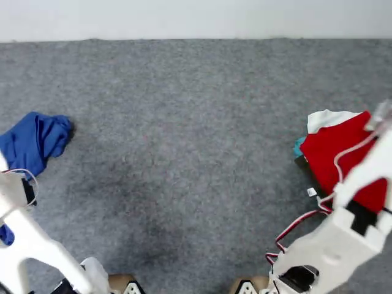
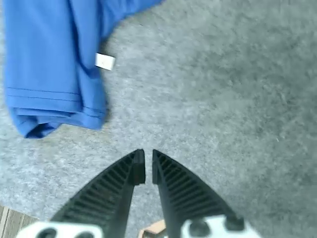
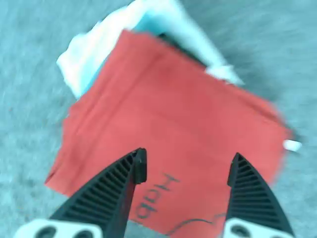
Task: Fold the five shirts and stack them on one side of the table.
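Left arm: white links rising from the near left corner. Left gripper: pointed downward, black ribbed fingers drawn together, only a slit between the tips. Right arm: white links leaning out to the right. Right gripper: pointed downward, jaws spread wide.

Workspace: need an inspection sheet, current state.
Surface: grey felt-like cover.
Job's things: blue shirt loosely bunched at one side; red shirt folded on top of a stack at the other, white shirt beneath.
Clutter: nothing seen.
Grippers: left gripper shut, empty, beside blue shirt; right gripper open over red shirt.
Cables: wires, red and white, along the right arm.
Surroundings: white wall behind.
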Tool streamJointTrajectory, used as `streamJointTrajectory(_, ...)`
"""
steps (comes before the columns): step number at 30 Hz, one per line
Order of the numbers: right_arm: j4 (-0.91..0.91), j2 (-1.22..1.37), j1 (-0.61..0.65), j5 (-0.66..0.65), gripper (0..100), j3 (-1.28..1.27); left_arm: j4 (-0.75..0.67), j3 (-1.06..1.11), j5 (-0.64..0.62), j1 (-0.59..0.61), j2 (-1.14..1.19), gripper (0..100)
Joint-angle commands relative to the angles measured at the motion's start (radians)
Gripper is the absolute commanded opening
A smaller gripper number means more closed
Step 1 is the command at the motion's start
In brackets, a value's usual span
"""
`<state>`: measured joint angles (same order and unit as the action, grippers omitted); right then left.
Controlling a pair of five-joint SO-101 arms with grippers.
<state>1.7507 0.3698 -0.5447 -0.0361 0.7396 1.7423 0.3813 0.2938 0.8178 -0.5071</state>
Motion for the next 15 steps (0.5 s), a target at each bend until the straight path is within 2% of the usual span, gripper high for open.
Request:
streamJointTrajectory(1,0.042,0.036,0.054,0.006,26.6,0.0,0.002,0.004,-0.008,-0.015,0.0,4)
streamJointTrajectory(5,0.045,0.008,0.09,-0.112,26.6,-0.023,-0.032,-0.018,-0.012,-0.011,-0.005,4)
streamJointTrajectory(9,0.044,-0.064,0.111,-0.155,26.6,-0.084,-0.063,-0.147,-0.06,0.08,0.003,12)
streamJointTrajectory(12,0.044,-0.093,0.107,-0.155,26.6,-0.132,-0.17,-0.193,-0.083,0.178,0.005,18)
streamJointTrajectory(15,0.044,-0.116,0.108,-0.155,26.6,-0.18,-0.29,-0.14,-0.112,0.256,0.032,24)
